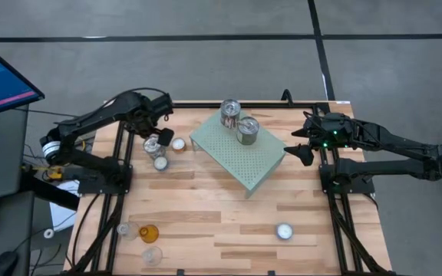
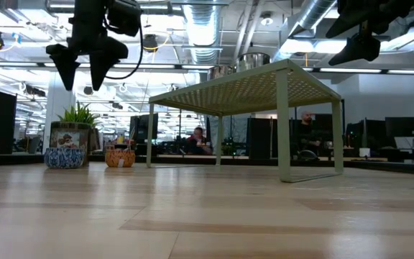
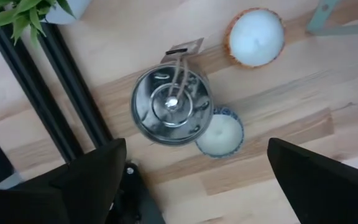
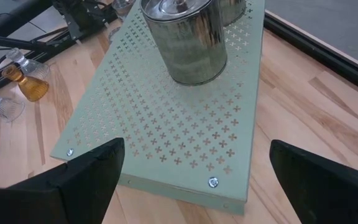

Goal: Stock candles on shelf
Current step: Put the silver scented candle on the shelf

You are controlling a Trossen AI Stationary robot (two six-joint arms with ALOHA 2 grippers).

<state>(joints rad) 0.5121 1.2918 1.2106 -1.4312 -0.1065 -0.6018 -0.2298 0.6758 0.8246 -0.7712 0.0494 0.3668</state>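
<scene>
The mint-green shelf (image 1: 240,153) stands on its legs mid-table, with two silver tins (image 1: 230,113) (image 1: 248,130) on its far end. A third silver tin (image 3: 171,106) stands on the wood at the far left, beside a white candle in a blue holder (image 3: 219,134) and one in an orange holder (image 3: 255,37). My left gripper (image 3: 194,183) hangs open well above this group, pointing down and touching nothing. My right gripper (image 4: 194,180) waits open in the air off the shelf's right end.
A small potted plant (image 2: 77,119) stands at the far left corner. Clear glass holders (image 1: 125,230) (image 1: 152,255) and an amber one (image 1: 150,232) stand near the front left. A white tealight (image 1: 284,231) sits at the front right. Bare wood lies in front of the shelf.
</scene>
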